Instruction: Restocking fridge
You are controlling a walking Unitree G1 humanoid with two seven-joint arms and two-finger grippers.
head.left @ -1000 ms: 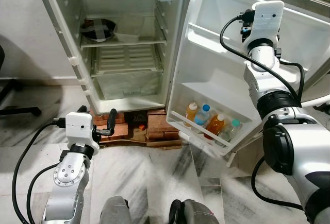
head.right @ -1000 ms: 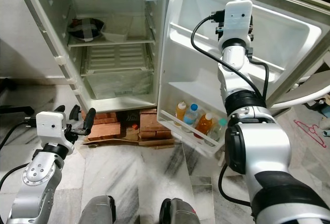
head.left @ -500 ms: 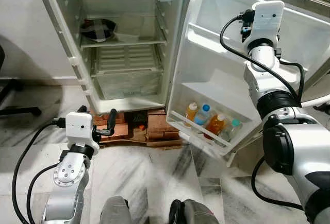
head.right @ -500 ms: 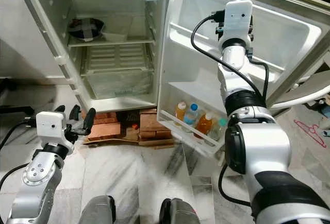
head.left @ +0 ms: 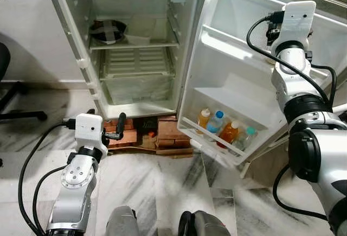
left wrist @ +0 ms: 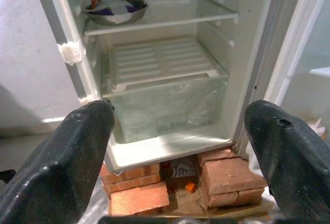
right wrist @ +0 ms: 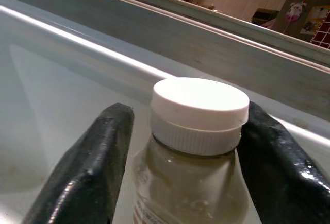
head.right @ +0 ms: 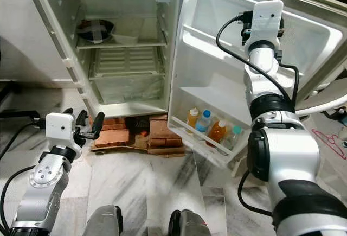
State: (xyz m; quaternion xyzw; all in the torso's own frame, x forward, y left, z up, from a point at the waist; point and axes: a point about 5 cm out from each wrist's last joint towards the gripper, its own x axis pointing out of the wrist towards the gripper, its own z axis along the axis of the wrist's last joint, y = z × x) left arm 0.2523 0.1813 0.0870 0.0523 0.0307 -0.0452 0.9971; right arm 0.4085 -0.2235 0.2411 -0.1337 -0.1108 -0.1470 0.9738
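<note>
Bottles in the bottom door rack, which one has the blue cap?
The second bottle from the hinge end, clear with a blue cap. The orange bottles flank it, and the outermost bottle has a greenish cap.

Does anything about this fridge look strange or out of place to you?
Yes: the fridge stands raised on stacked red bricks over flattened cardboard, with small scraps in the gap beneath. Inside, an open bowl of packets sits alone on the top shelf. Nothing looks spilled.
</note>
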